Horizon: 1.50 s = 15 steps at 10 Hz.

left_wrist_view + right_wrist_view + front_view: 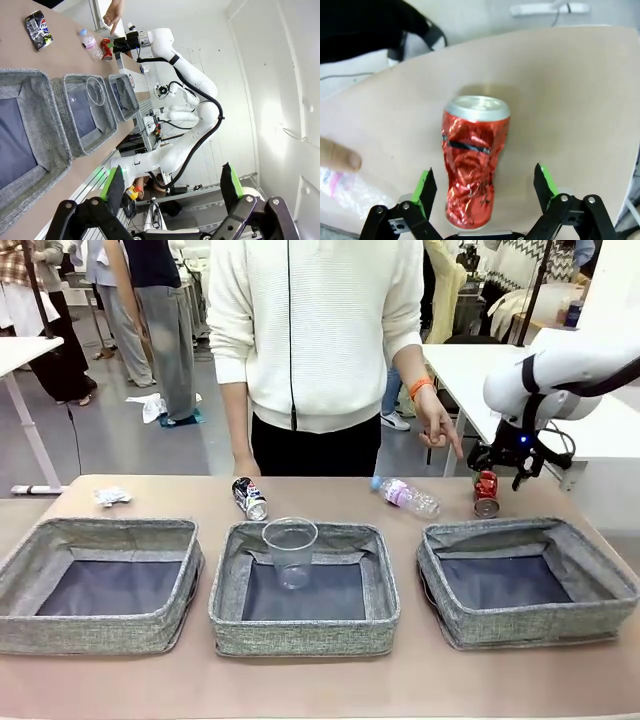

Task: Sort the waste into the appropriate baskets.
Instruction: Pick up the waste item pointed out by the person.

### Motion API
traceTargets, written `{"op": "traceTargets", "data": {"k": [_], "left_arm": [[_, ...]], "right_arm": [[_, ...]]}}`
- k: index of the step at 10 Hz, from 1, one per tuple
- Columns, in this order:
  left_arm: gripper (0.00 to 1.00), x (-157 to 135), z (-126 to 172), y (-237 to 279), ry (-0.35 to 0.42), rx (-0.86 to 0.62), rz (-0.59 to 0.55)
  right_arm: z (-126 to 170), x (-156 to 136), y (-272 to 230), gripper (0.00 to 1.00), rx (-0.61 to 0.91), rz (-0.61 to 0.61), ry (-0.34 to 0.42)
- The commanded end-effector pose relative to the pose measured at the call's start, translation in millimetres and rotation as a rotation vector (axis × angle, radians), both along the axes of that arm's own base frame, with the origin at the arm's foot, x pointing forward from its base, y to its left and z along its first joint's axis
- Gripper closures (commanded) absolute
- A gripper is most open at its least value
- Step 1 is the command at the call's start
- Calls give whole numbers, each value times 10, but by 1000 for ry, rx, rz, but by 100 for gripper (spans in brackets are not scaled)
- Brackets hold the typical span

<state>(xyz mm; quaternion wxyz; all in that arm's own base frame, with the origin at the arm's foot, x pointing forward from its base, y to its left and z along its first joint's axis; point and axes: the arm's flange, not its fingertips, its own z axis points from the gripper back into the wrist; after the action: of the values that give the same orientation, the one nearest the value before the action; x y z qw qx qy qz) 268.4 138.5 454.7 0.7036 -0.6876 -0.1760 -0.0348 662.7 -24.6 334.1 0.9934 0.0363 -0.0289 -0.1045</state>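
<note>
Right pincer (485, 190): wide open, gripping nothing, above crushed red can (486, 490) on bench (330, 685) just beyond right-hand basket (530, 625). Can centred between pads, lying on its side, long axis crosswise to closing line. Lower over can, then close. Left pincer (172, 190): open, empty, well apart.

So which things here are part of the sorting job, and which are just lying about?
Job: crushed red can, crushed dark blue-silver can, clear bottle with pink label, clear plastic cup, crumpled white paper, left basket, middle basket, right basket.

Lying about: white bundle on the floor, white table behind.
</note>
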Motion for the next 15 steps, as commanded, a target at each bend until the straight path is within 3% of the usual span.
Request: {"op": "traceTargets", "data": {"k": [1, 6, 7, 8, 9, 10, 11, 15], "left_arm": [[0, -29, 56, 3, 11, -8, -7], [0, -29, 56, 3, 11, -8, -7], [0, -29, 56, 3, 11, -8, -7], [0, -29, 56, 3, 11, -8, -7], [0, -29, 56, 3, 11, -8, -7], [0, -29, 56, 3, 11, -8, -7], [0, -29, 56, 3, 11, -8, -7], [0, -29, 56, 3, 11, -8, -7]], "right_arm": [[-101, 116, 5, 0, -60, -94, -4], [-240, 92, 85, 0, -57, -146, 12], [-245, 72, 79, 60, -56, -145, 23], [-257, 51, 87, 60, -60, -143, 26], [-260, 23, 88, 100, -58, -137, 25], [-264, 1, 82, 65, -57, -136, 28], [-261, -31, 60, 100, -48, -137, 22], [-246, -148, -60, 100, -21, -151, 15]]}}
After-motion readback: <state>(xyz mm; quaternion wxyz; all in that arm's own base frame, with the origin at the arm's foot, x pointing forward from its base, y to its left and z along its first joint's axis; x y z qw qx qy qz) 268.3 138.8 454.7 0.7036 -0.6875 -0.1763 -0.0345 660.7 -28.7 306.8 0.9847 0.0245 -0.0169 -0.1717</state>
